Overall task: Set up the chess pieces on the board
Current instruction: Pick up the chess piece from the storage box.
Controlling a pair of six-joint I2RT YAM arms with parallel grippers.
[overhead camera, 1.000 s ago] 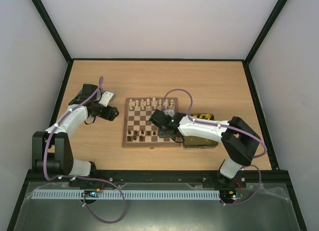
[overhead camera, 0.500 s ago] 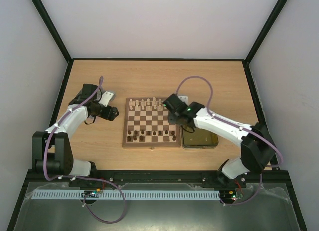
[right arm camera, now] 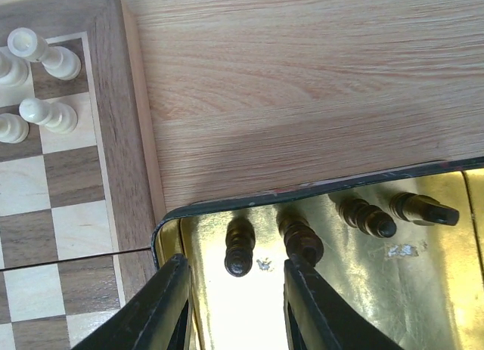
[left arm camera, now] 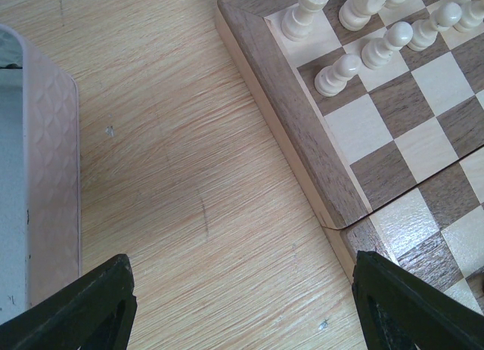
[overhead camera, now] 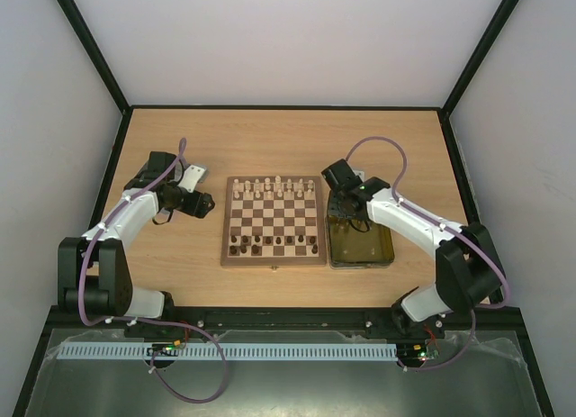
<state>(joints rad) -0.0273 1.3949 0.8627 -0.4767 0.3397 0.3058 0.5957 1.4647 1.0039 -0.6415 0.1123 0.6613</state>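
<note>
Reaching into the tin [right arm camera: 318, 185] for the dark piece [right arm camera: 240, 248] just ahead between the fingers of the half-open, empty right claw [right arm camera: 238, 308]; next, lowering squarely and closing without nudging its neighbour [right arm camera: 301, 240].

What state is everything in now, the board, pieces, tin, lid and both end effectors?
board: lying flat, partly set up
pale pieces: standing on the far rows
dark pieces on the board: standing along a near row
tin: open, lid off
dark pieces in the tin: at least four, unplaced
lid: on the table, left of the board
left end effector: open, empty
right end effector: open, empty, over the tin
</note>
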